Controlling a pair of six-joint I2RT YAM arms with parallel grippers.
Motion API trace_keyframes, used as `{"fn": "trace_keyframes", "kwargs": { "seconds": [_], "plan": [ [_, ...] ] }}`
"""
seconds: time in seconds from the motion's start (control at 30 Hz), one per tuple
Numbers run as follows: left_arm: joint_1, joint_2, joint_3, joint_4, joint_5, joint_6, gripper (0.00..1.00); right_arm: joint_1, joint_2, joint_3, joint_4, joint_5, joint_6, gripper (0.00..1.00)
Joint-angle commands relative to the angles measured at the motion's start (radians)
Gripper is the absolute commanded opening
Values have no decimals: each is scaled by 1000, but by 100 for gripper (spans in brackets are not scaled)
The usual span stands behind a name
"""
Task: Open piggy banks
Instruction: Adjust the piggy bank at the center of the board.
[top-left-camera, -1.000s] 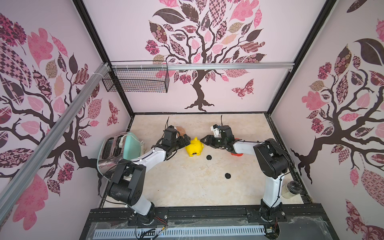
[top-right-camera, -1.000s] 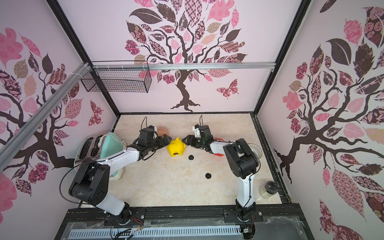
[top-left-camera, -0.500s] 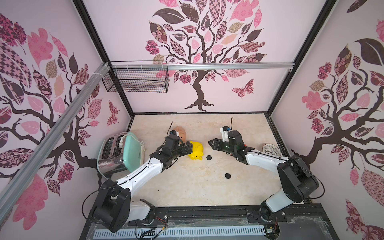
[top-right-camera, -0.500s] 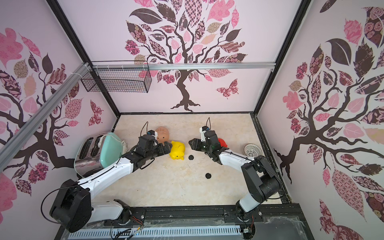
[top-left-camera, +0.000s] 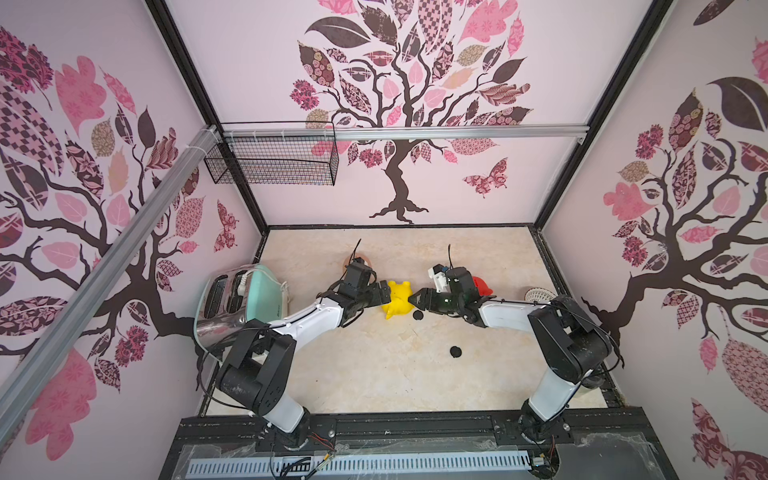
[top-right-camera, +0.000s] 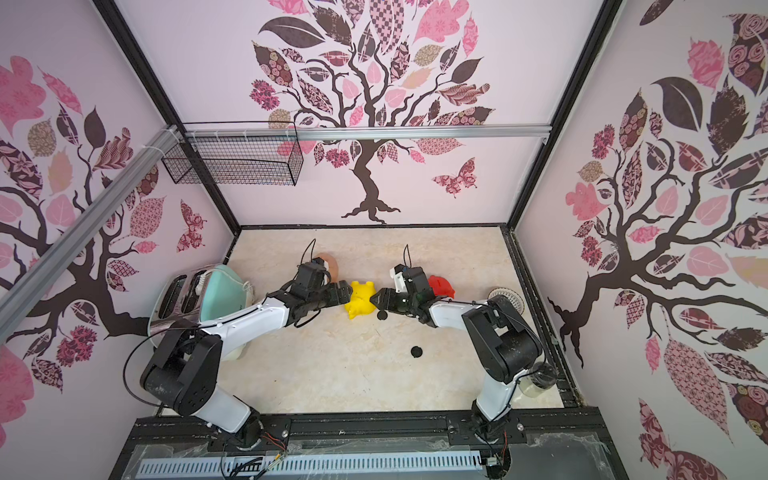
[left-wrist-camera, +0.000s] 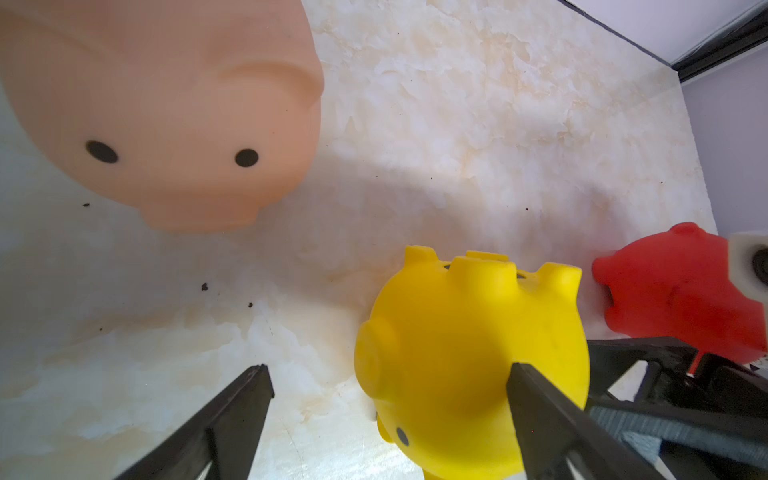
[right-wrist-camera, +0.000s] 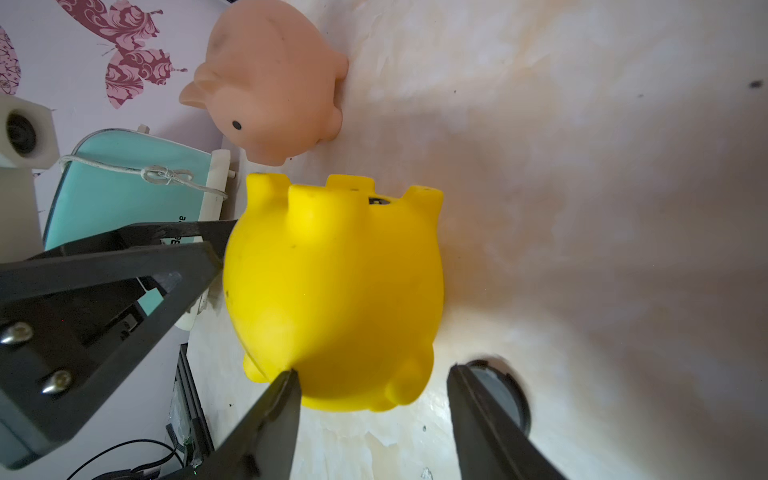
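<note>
The yellow piggy bank (top-left-camera: 399, 300) (top-right-camera: 360, 303) lies on its side mid-table, legs toward the back wall. My left gripper (top-left-camera: 384, 296) (left-wrist-camera: 388, 370) is open around its snout end (left-wrist-camera: 457, 353); one finger touches it and the other stands well clear. My right gripper (top-left-camera: 414, 299) (right-wrist-camera: 374, 371) is open at the tail end (right-wrist-camera: 332, 291), one fingertip against the body. The peach piggy bank (top-right-camera: 330, 266) (left-wrist-camera: 166, 104) stands behind my left wrist. The red piggy bank (top-left-camera: 482, 284) (left-wrist-camera: 673, 291) sits behind my right wrist.
Two loose black plugs lie on the table: one (top-left-camera: 418, 316) (right-wrist-camera: 494, 390) beside my right fingers and another (top-left-camera: 456, 351) nearer the front. A mint-green toaster (top-left-camera: 245, 299) stands at the left wall, a white lattice bowl (top-left-camera: 539, 295) at the right, a jar (top-right-camera: 538, 378) front right.
My right gripper had drawn back from the yellow piggy bank half a second ago and is against it again. The pig has shifted slightly right. My left gripper stays at its snout end.
</note>
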Motion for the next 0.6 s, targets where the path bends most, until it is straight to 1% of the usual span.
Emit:
{"fn": "trace_keyframes", "kwargs": {
  "seconds": [0.0,0.17,0.23,0.3,0.33,0.4,0.47,0.57],
  "plan": [
    [-2,17,2,-12,36,30,94,4,34,47,16,-28,-3,62],
    [-5,6,-33,-1,85,26,92,-3,83,97,2,48,-10,62],
    [-13,-11,-55,6,100,23,92,-13,111,135,-6,39,-11,62],
    [-18,-31,-58,-13,83,26,92,-16,118,159,-17,33,-13,62],
    [-17,-48,-58,-32,56,28,92,-16,111,159,-23,39,-15,62],
    [-18,-85,-48,-61,0,36,95,-16,90,141,-20,53,-13,63],
    [-18,-101,-33,-66,-27,39,96,-16,87,127,-10,45,-8,63],
    [-17,-65,-3,-67,22,43,94,-16,113,122,33,-17,16,62]
  ]
}}
